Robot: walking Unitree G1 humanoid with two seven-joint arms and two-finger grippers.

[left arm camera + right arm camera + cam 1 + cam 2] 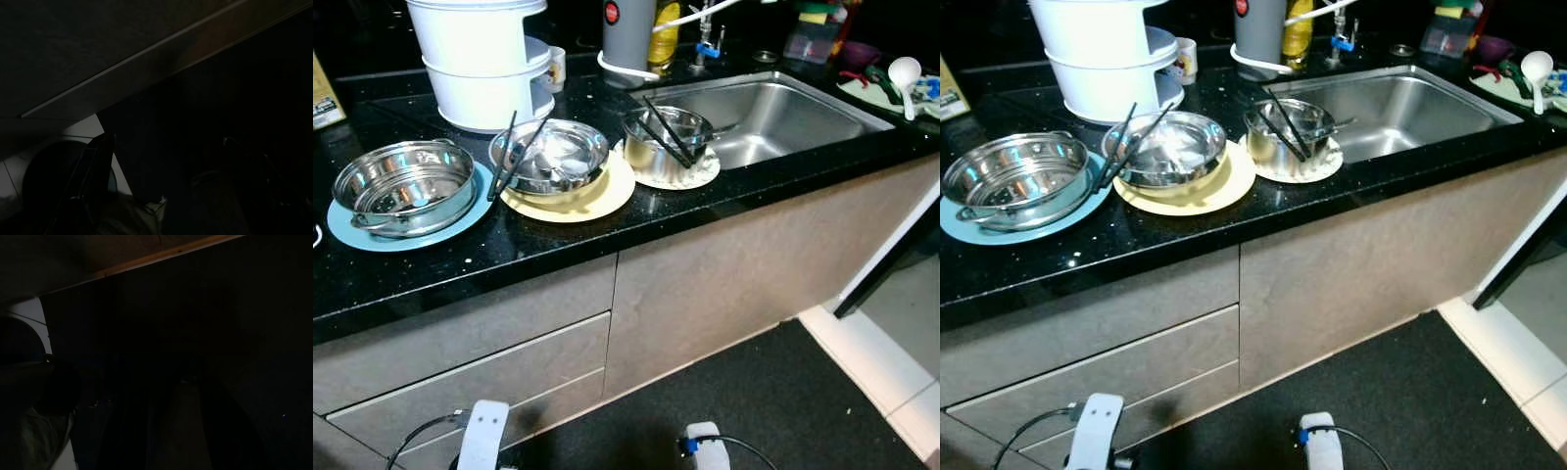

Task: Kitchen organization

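The two head views are evenly lit from above and fairly sharp. Bright glare sits on the round stainless steel bowl [550, 157] and the stainless steel sink basin [773, 113], and the speckled black stone countertop [558, 240] shows small highlights. Both wrist views are very dark and grainy, with faint pale patches.

No text, number or brand can be read anywhere. A box [325, 93] at the far left edge of the desk [558, 240] carries print too small and blurred to make out. The grey canister [628, 29] at the far side has a round red mark near its top, with nothing legible in it. The small cup [555, 69] beside the white stacked containers [481, 59] has a coloured pattern, also unreadable. Both wrist views are too dark to show any lettering.
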